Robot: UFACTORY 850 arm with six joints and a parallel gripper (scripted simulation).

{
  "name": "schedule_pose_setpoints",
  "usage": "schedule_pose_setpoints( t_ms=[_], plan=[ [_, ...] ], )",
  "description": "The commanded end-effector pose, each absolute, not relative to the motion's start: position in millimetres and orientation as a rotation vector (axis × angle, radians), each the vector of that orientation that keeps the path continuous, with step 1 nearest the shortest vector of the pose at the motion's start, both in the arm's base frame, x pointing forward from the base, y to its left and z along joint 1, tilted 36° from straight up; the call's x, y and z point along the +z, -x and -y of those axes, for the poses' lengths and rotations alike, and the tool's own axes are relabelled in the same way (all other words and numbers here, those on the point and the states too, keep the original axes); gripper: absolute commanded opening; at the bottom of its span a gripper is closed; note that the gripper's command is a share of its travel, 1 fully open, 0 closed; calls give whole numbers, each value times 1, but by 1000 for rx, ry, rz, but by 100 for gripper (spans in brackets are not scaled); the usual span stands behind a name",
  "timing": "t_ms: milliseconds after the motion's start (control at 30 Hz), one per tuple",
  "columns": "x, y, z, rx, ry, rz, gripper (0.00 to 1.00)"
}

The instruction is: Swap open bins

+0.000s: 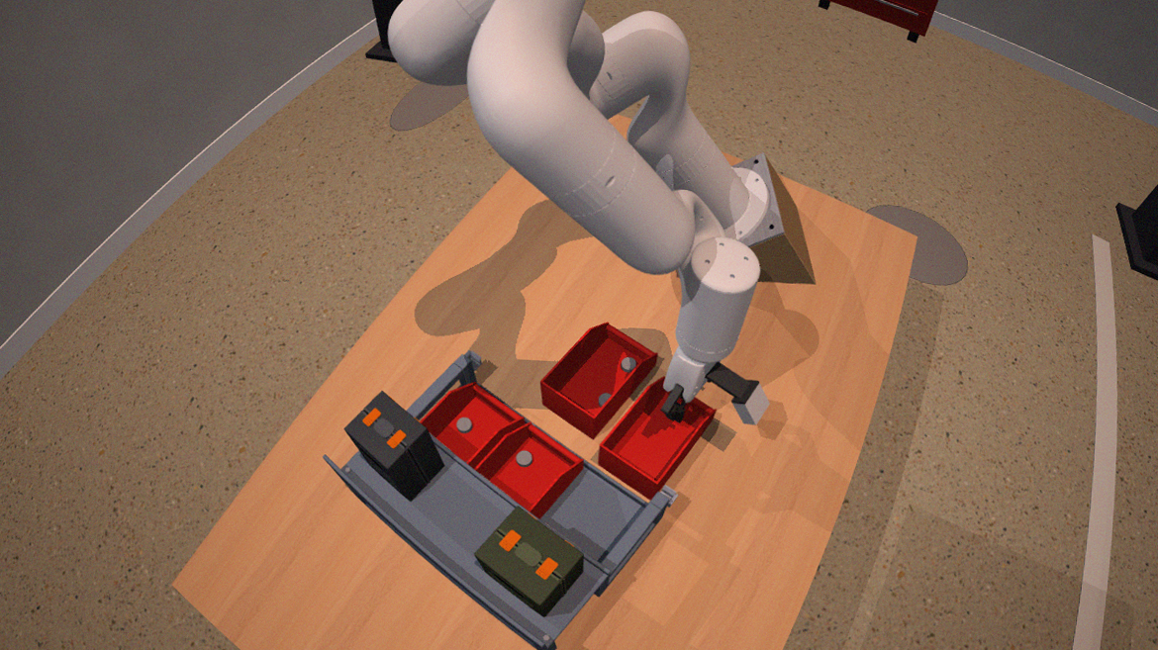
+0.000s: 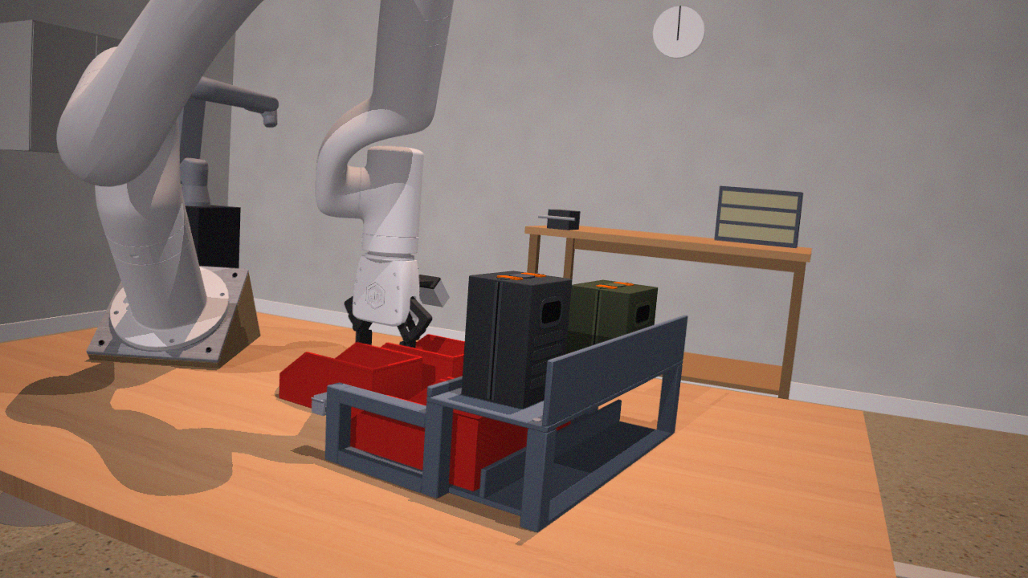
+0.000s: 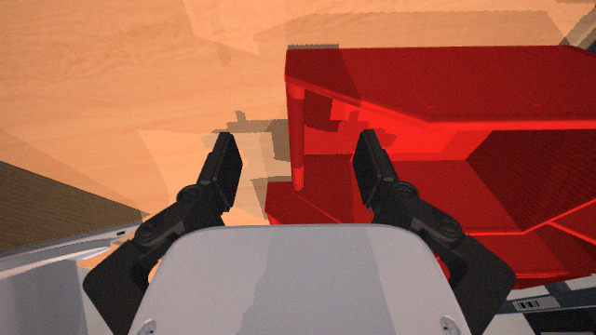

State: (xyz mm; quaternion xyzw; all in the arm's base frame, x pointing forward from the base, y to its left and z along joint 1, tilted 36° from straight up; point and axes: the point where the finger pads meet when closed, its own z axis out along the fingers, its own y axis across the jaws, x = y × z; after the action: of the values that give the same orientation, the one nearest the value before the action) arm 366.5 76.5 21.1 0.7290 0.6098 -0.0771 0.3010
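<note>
The empty red bin (image 1: 655, 438) stands on the table in front of the shelf's right end. My gripper (image 1: 675, 403) is open over its far end wall. In the wrist view the fingers stand one on each side of that wall (image 3: 295, 135) without touching it. The red bin with two grey parts (image 1: 598, 377) stands on the table just left of the empty one. The grey shelf (image 1: 503, 487) has a free place (image 1: 606, 506) at its right end. In the side view the gripper (image 2: 388, 329) hangs just above the red bins (image 2: 402, 356).
Two red bins, each with a grey part (image 1: 469, 421) (image 1: 529, 466), sit in the shelf. A black case (image 1: 393, 442) and a green case (image 1: 528, 558) stand on the shelf's top board. The arm's base (image 1: 748, 212) is at the table's far side.
</note>
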Motion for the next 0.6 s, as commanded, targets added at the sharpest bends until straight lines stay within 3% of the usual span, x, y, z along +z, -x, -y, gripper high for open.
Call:
schedule_pose_setpoints(
  t_ms=[0, 567],
  plan=[
    [21, -367, -77, -203, -1934, -1618, 95],
    [25, -366, -79, -203, -1934, -1618, 95]
  ],
)
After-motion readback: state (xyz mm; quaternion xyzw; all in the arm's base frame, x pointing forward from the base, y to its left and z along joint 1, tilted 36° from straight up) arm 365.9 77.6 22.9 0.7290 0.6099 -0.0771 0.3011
